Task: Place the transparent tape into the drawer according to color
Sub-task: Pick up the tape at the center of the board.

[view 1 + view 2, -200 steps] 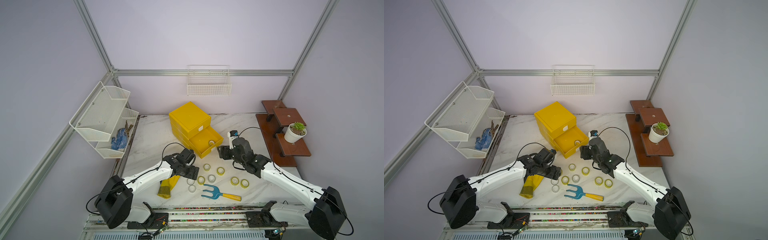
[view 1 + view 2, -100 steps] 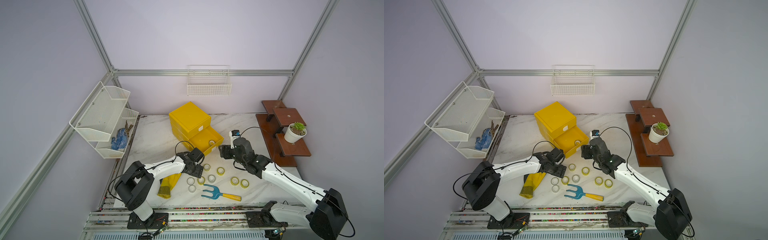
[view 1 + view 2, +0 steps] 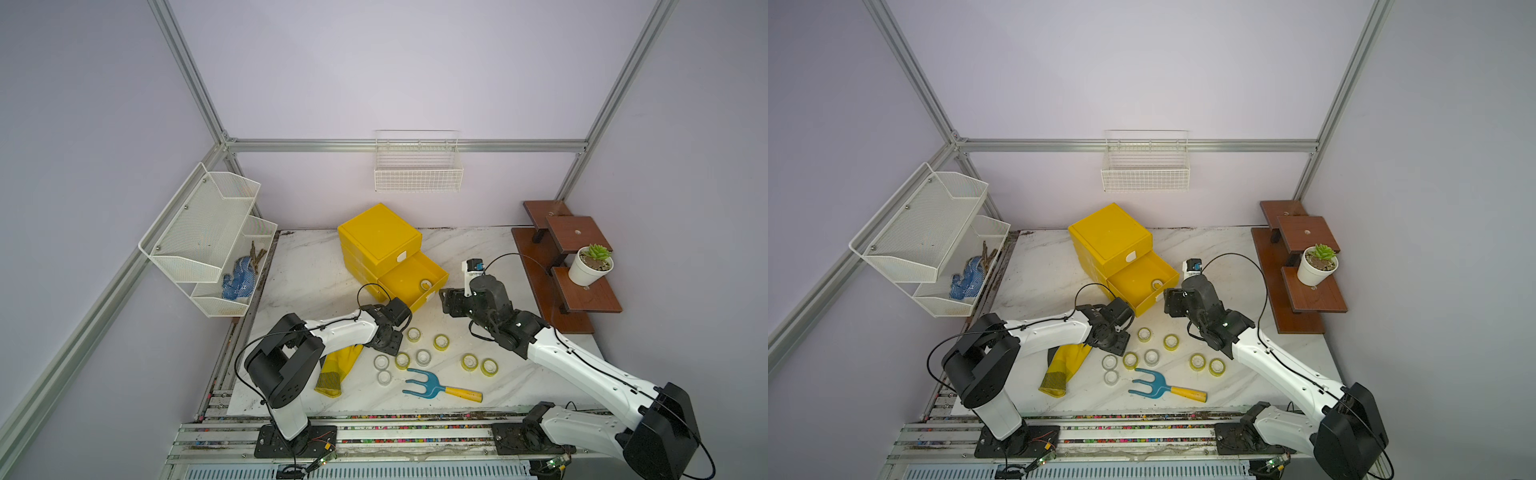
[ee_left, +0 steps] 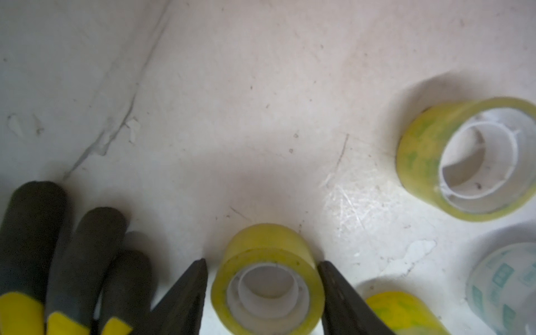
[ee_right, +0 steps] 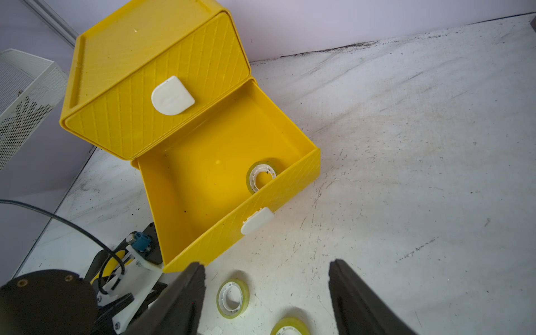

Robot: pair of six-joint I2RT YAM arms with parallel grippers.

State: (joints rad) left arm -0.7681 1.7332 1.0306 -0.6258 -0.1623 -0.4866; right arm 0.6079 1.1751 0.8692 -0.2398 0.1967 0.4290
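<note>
Bracketing a yellow tape roll [image 4: 265,243] that lies flat on the marble table [image 4: 261,87], my left gripper [image 4: 262,262] has one finger on each side of it. One finger looks to be touching the roll's wall. A sliver of table shows beside the other, so I cannot tell whether the pinch has bitten. My right gripper [image 5: 266,266] hangs spread and empty just in front of the open drawer [image 5: 232,220].

As I judge it, the step in hand is to get a firm hold on this roll and carry it to that drawer. A yellowish roll [image 5: 261,177] already lies inside, near the front wall, so I take this drawer as the yellow one.

To do it well, I want the squeeze square across the roll's middle. The wall is round and slick, and an off-centre press could squirt it out sideways.

A second yellow roll [image 4: 400,313] sits just beside one finger, with a clear roll [image 4: 507,290] beyond it, and the glove [image 4: 58,246] lies near on the other side. I should therefore lift straight up before swinging, so nothing gets dragged along.

My right arm crowds the drawer's front, so I would come in from the other side, then let go low over the bare drawer floor, away from the roll already there.
</note>
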